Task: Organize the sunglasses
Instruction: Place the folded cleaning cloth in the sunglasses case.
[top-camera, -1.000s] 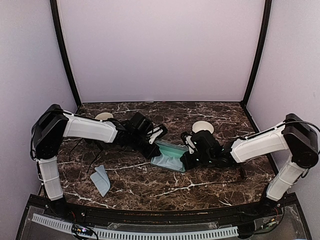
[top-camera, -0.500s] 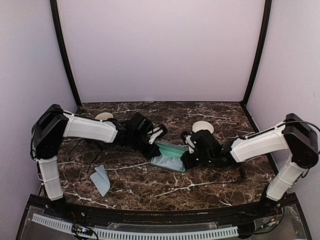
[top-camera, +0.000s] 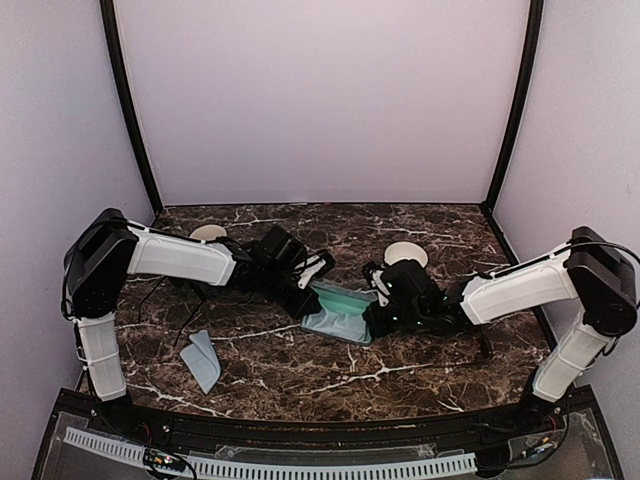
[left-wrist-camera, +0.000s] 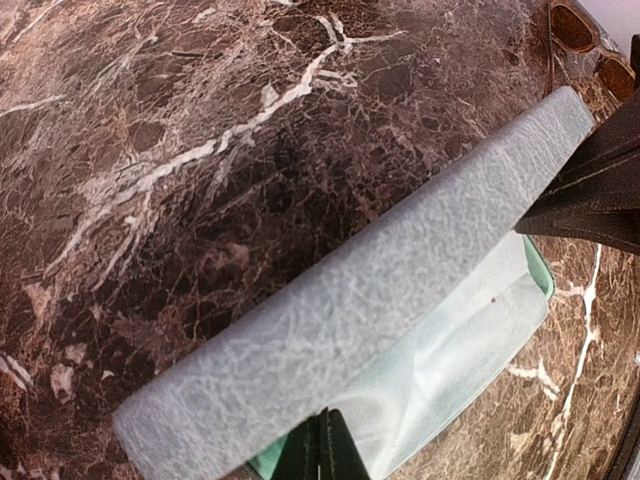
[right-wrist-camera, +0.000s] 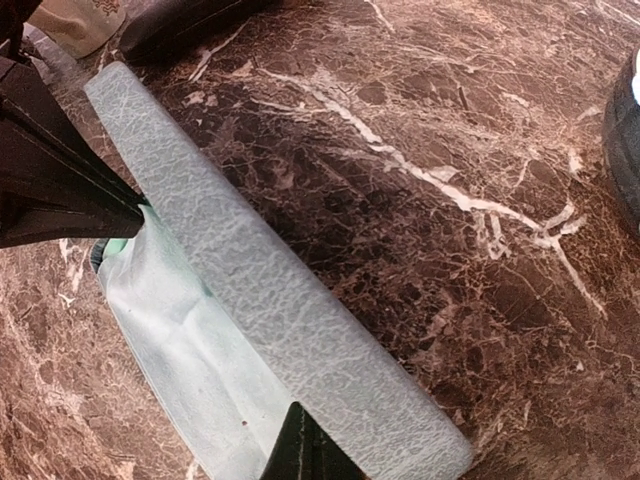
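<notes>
Steadily: on the marble tabletop (top-camera: 420, 230) the blue-grey case (top-camera: 338, 312) lies open, my left jaws clamped on its 9 o'clock end and my right jaws on its 3 o'clock end. I should hold the lid wide, without twisting. One pair of sunglasses (left-wrist-camera: 573, 28) lies outside it, at 1 o'clock in the left wrist view.

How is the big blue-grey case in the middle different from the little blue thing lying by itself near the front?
The case is bigger and open, showing pale lining; the blue piece is small and flat, maybe a folded cloth. The left gripper and right gripper hold the case's ends; nothing touches the blue piece. Both are pale blue-grey, on the marble table.
</notes>
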